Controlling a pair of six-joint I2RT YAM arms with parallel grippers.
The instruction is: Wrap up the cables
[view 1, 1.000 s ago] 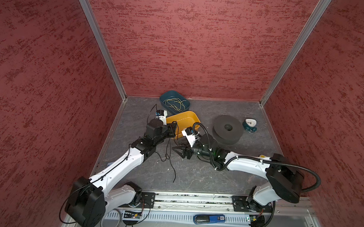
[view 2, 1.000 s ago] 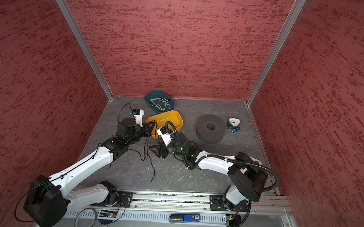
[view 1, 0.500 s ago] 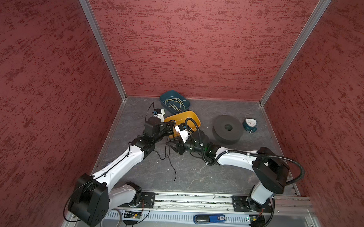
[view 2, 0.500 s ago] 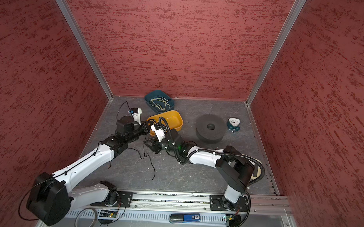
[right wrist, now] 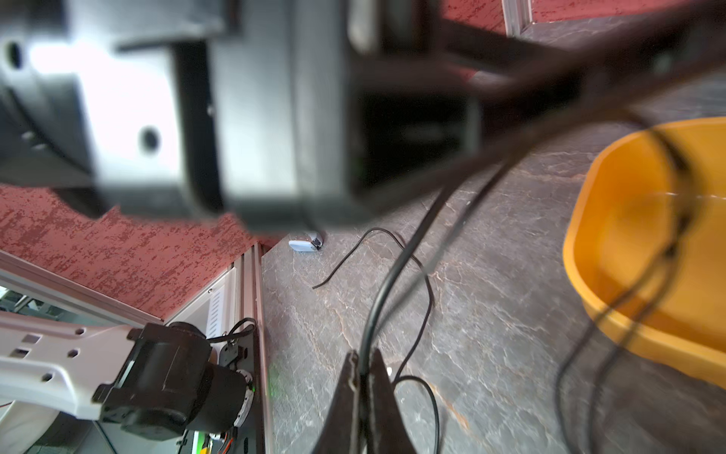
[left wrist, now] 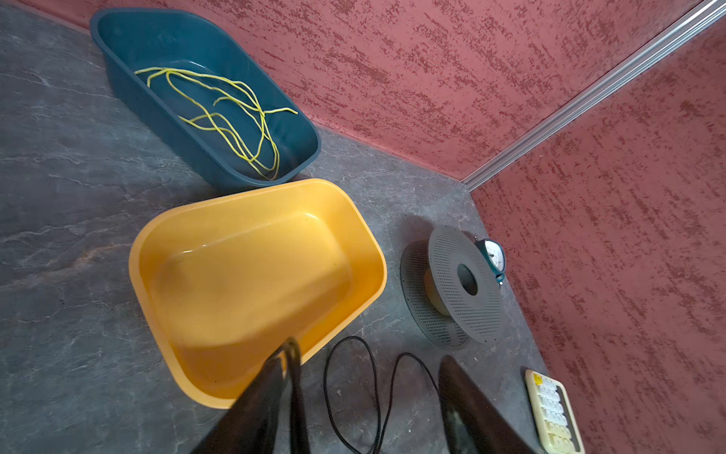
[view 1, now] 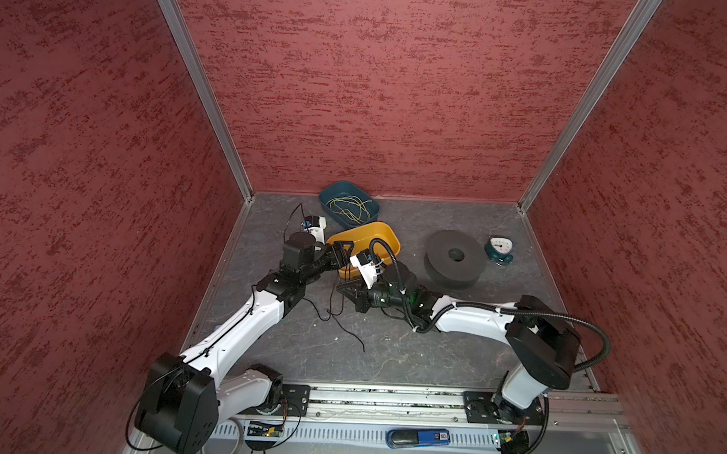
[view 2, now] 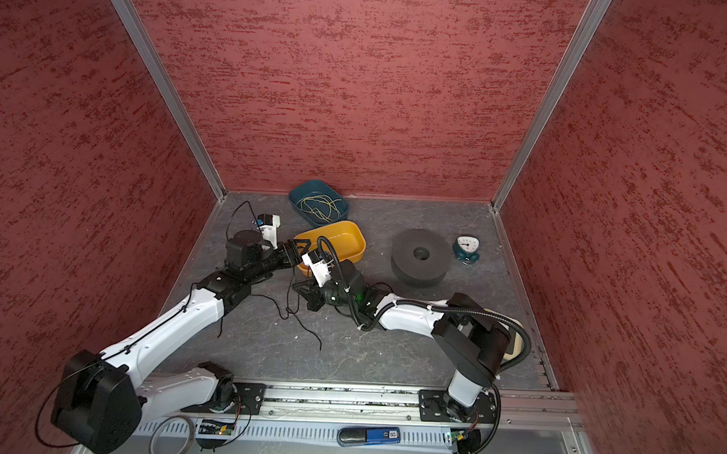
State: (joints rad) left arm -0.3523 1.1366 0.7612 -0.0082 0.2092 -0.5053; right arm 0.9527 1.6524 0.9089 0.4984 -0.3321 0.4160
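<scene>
Clamping thin black flexible cord (right wrist: 373,310) in right gripper (right wrist: 363,361).
Left gripper (left wrist: 367,351) is hovering released beside yellow plastic tray (left wrist: 220,200).

The worktop (view 1: 390,362) is dark grey with thin pale cracks. At the back sits a blue tray (left wrist: 129,39), with a yellow tray (left wrist: 251,275) just beside it. To the right are a big grey ring (view 1: 440,251) and a little clock (view 1: 499,248), close together. A thin black cord (left wrist: 351,337) lies in loops near the yellow tray. A pale pad with buttons (left wrist: 554,408) lies near the right wall.
</scene>
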